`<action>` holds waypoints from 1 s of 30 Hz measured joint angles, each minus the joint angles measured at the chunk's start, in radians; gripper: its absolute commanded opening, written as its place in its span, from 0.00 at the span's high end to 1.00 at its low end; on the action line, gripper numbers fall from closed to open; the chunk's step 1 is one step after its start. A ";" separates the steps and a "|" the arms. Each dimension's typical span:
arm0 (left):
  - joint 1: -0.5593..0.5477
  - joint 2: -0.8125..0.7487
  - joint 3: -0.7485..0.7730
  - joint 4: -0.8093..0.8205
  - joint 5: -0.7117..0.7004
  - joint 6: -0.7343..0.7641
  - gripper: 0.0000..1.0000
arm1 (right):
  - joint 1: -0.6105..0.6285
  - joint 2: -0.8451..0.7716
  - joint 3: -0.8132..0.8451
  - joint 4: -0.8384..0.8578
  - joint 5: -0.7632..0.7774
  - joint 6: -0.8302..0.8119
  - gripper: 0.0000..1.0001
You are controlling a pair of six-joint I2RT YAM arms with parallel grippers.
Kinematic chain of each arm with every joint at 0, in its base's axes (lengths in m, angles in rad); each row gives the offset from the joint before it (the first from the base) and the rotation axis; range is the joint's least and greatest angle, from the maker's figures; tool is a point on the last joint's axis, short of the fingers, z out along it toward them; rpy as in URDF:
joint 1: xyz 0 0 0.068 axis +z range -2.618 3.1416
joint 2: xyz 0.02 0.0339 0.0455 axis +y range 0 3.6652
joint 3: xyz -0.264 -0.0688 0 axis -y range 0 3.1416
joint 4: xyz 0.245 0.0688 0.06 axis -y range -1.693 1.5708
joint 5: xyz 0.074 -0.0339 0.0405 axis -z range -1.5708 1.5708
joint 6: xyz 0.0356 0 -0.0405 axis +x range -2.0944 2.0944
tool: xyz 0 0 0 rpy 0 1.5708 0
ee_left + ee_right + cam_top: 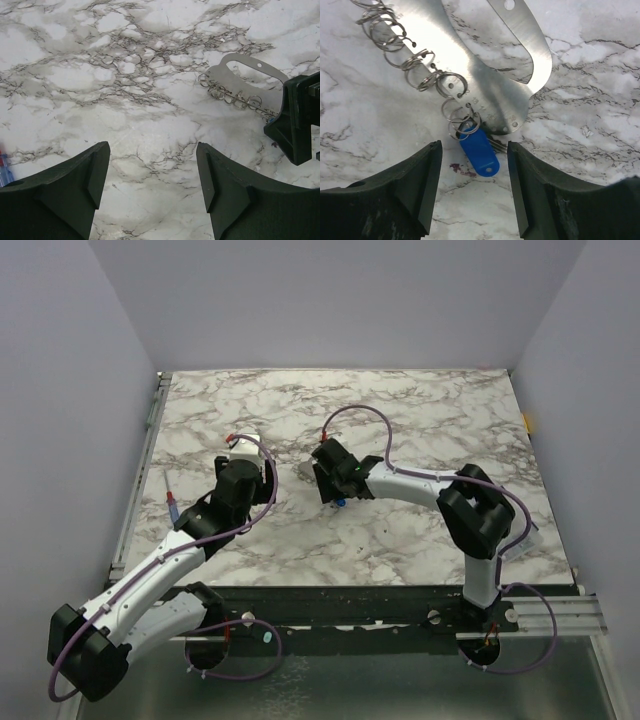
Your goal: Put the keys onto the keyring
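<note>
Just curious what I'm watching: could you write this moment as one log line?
left hand: open, above table | right hand: open, straddling blue-headed key | keyring: flat on table

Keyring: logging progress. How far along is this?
Done: the blue-headed key looks hooked on the last ring of the keyring. In hand: nothing; the right gripper straddles that key, open, and the left gripper hangs open, empty. Left: other keys, glimpsed under the metal plate, attachment unclear.
</note>
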 measured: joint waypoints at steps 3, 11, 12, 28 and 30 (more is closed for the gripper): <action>0.000 0.002 0.000 0.000 0.000 0.000 0.24 | -0.027 0.010 -0.023 0.018 -0.043 -0.016 0.46; 0.001 0.009 0.000 0.000 0.000 0.003 0.24 | -0.063 0.021 -0.040 0.042 -0.147 -0.040 0.78; 0.001 0.010 0.000 0.000 0.000 0.004 0.24 | -0.063 0.023 -0.040 0.046 -0.158 -0.043 0.85; 0.007 0.024 0.000 0.000 0.003 0.018 0.24 | -0.065 -0.010 -0.062 0.084 -0.255 -0.068 0.99; 0.007 0.024 0.000 0.000 0.006 0.019 0.24 | -0.065 -0.032 -0.074 0.078 -0.278 -0.078 0.99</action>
